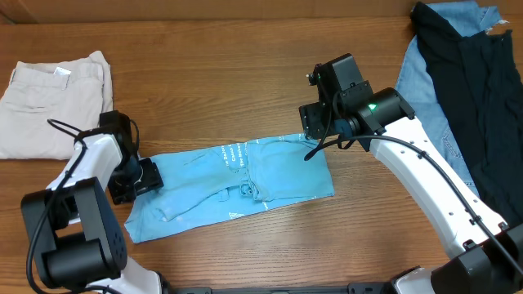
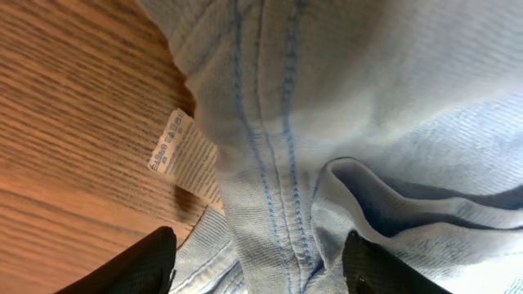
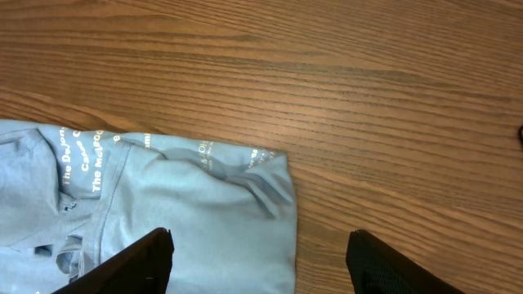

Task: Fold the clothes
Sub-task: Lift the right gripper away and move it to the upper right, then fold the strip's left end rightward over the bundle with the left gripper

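Overhead view shows the blue T-shirt [image 1: 245, 181] lying as a partly folded strip mid-table [image 1: 212, 73], between the 2 arms. The left gripper [image 1: 145, 177] sits at its left end, fingers spread around a bunched seam, with a care label [image 2: 184, 159] just beside. The right gripper [image 1: 315, 124] hovers, also spread, over the top right corner. Pinching only 1 layer, or the label, would likely drag the strip askew and spoil the fold.

White arm links [image 1: 425, 188] meet at black joint housings [image 1: 78, 220], with thin black cables [image 1: 409, 145] trailing along them. A small green light [image 1: 373, 107] glows just behind the boxy black right hand [image 1: 315, 122]; the left hand [image 1: 147, 178] is black too.
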### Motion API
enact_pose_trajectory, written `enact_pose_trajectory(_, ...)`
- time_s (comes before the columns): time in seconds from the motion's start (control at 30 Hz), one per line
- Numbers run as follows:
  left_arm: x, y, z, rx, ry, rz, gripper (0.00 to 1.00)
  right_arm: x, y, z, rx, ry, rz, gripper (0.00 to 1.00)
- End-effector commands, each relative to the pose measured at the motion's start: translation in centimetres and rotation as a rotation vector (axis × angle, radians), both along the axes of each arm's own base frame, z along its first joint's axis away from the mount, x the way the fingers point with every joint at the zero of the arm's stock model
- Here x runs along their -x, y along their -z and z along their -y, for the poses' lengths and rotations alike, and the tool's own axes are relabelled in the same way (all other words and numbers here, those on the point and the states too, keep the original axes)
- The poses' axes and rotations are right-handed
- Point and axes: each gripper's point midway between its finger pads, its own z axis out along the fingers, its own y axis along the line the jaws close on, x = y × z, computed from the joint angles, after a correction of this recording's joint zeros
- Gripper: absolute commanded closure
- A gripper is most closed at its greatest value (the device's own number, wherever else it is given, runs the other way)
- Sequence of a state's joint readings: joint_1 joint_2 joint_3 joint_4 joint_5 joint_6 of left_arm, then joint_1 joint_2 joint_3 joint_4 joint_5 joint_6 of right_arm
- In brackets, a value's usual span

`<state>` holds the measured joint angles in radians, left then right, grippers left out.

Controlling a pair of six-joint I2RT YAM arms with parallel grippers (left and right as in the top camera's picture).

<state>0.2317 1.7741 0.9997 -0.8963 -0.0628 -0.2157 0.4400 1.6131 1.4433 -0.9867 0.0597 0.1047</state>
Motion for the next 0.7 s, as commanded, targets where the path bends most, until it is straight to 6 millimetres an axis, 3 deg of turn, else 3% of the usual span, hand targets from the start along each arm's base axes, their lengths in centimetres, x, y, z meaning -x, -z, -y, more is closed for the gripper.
enact_pose_trajectory(0.0,2.1,2.5,1.6,0.078,0.021,-0.053,0.38,-0.3,-0.4,0.2,0.003,0.009,0.015,0.28)
enact_pose_trajectory(0.1,2.5,3.0,2.3,0.116,0.025,-0.049,0.48,-0.4,-0.4,0.2,0.003,0.009,0.016,0.28)
enact_pose_trajectory(0.23,2.8,3.1,2.4,0.118,0.024,-0.059,0.53,-0.3,-0.4,0.2,0.003,0.009,0.015,0.28)
enact_pose_trajectory(0.37,2.9,3.1,2.1,0.099,0.026,-0.064,0.47,-0.3,-0.3,0.2,0.003,0.009,0.015,0.28)
enact_pose_trajectory(0.47,3.2,2.9,0.5,0.006,0.003,-0.087,0.38,-0.3,-0.4,0.2,0.003,0.009,0.015,0.28)
enact_pose_trajectory(0.67,2.3,3.0,-0.1,-0.029,-0.025,-0.054,0.35,-0.3,-0.4,0.2,0.003,0.009,0.015,0.28)
